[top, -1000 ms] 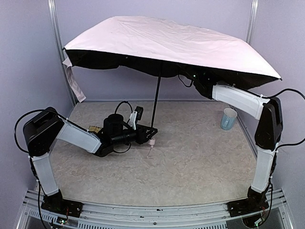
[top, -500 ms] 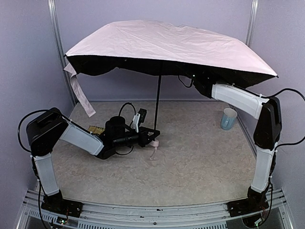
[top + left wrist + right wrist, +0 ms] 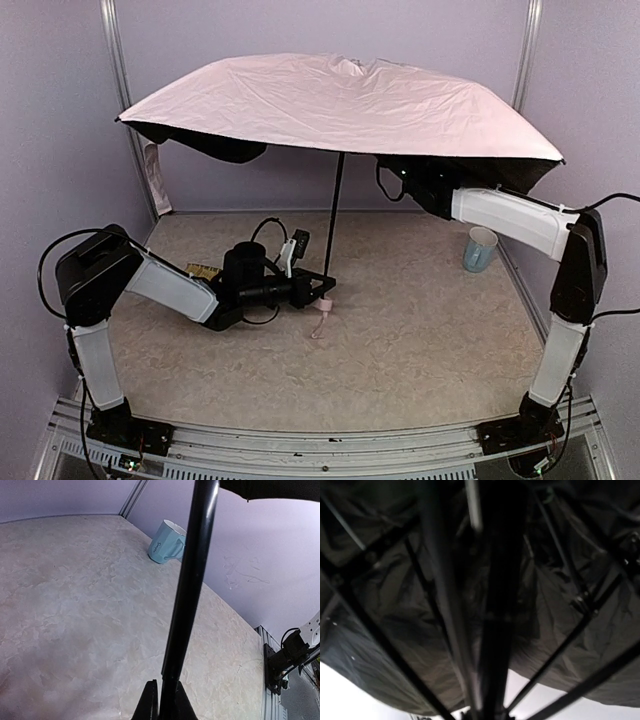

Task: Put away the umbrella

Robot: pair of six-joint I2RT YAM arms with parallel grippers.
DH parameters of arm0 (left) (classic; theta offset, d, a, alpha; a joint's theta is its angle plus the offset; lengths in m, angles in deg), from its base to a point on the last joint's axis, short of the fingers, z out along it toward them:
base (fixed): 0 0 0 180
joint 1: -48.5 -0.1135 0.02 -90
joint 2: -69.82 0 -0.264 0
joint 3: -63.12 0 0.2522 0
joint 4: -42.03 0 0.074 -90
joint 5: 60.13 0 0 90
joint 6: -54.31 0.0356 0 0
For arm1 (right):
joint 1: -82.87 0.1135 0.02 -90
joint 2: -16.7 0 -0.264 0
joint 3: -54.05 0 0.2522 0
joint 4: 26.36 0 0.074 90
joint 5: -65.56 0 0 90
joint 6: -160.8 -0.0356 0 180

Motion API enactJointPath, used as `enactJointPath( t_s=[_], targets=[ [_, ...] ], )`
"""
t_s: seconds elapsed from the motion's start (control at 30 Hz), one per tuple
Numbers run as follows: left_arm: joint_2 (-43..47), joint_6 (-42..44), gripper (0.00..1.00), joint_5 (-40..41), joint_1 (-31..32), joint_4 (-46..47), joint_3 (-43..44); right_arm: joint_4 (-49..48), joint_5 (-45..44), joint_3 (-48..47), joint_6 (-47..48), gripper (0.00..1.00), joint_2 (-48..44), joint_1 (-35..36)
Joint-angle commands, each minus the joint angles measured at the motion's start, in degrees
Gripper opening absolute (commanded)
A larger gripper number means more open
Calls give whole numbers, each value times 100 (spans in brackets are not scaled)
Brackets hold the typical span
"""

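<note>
The umbrella (image 3: 340, 105) stood fully open, its black shaft (image 3: 333, 215) near upright to the left of the mug (image 3: 480, 248) and its pink canopy spread high over that mug. I judged the main danger to be the canopy's leverage. All that fabric rode on a thin shaft that I gripped at its foot, with my other end effector up under the canopy, so a quick swing could have twisted the shaft in my grip or tipped the whole thing toward the mug. A second danger sat under the canopy, where a careless pull among the black ribs (image 3: 560, 655) could have bent one or torn the thin fabric instead of folding it. My left end effector (image 3: 318, 283) was clamped on the bottom of the shaft, low over the table (image 3: 400, 340) and well left of the mug, with the small pink handle (image 3: 322, 318) hanging just below it. My right end effector (image 3: 397, 171) reached up beneath the canopy, above and left of the mug. Its wrist view showed only dark ribs and cloth, so I could not tell whether its fingers were apart or together.
</note>
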Motion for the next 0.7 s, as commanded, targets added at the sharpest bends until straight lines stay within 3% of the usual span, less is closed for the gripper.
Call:
enactJointPath(
  t_s=[0.0, 0.17, 0.67],
  targets=[
    [766, -812, 0, 900, -463, 2012, 648, 1435, 403, 787, 396, 0, 76, 508],
    [848, -880, 0, 1062, -494, 2214, 838, 1275, 494, 1315, 143, 0, -42, 603],
    [913, -973, 0, 1127, -522, 2257, 829, 1660, 367, 1568, 147, 1, 21, 773]
  ],
)
